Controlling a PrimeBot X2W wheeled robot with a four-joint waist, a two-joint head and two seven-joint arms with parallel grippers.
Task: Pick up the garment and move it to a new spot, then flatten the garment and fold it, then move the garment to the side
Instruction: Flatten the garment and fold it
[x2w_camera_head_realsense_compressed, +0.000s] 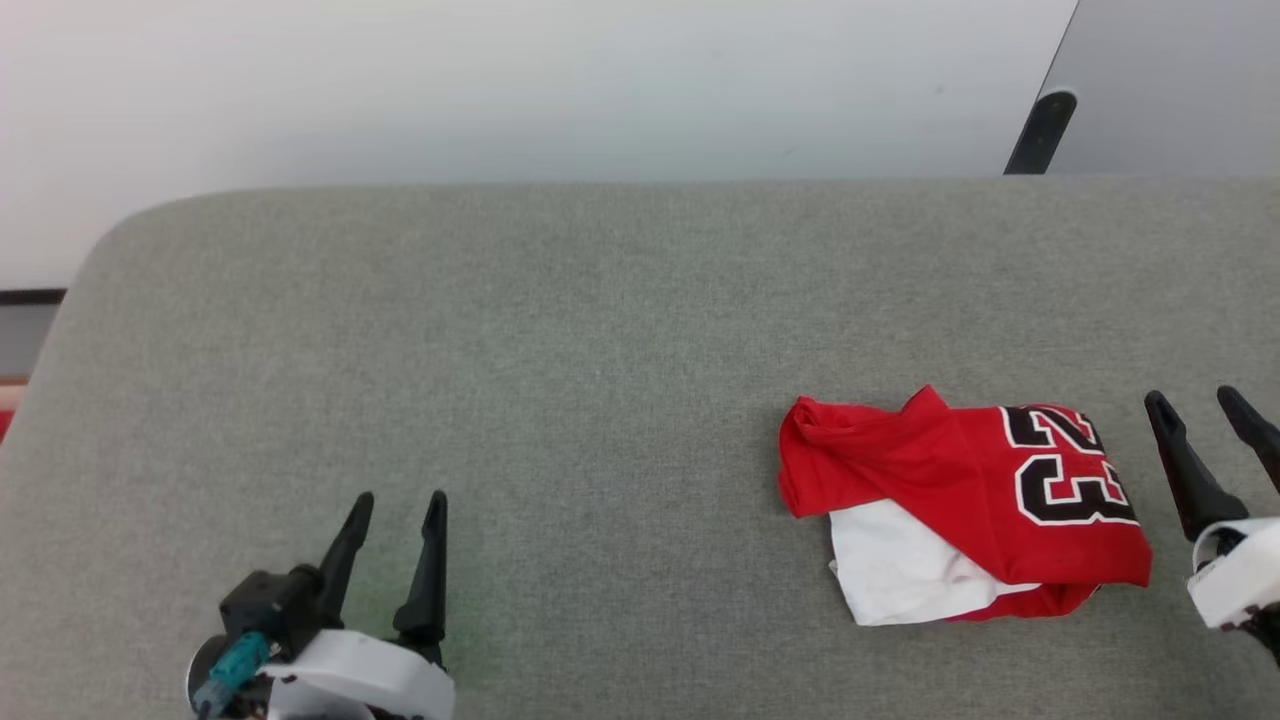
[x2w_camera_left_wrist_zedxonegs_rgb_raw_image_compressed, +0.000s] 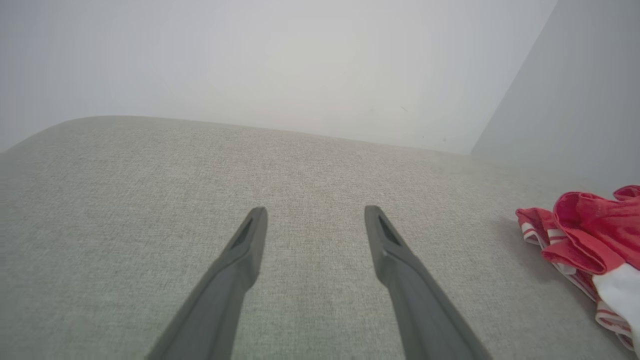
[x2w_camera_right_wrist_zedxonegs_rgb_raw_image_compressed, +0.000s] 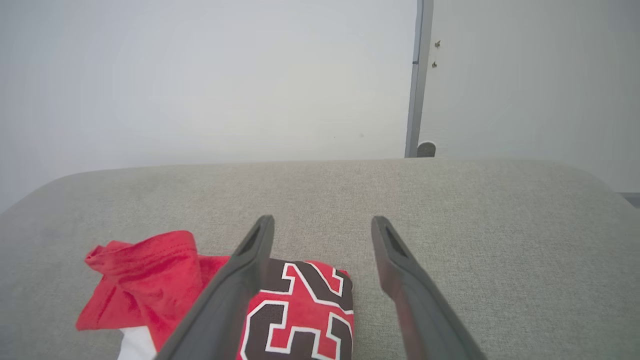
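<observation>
The garment (x2w_camera_head_realsense_compressed: 900, 470) is laid with long axis 9-to-3, at 9 o'clock of the nearer right gripper (x2w_camera_head_realsense_compressed: 1192, 398). That and the left gripper (x2w_camera_head_realsense_compressed: 400, 497) are spread, empty.

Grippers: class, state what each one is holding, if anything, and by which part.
Nothing is held. The left gripper and right gripper both stand open; the red number 23 jersey lies folded on the grey surface, clear of both.

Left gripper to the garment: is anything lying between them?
No. In the head view, the stretch between the left gripper and the garment is bare grey fabric surface.
</observation>
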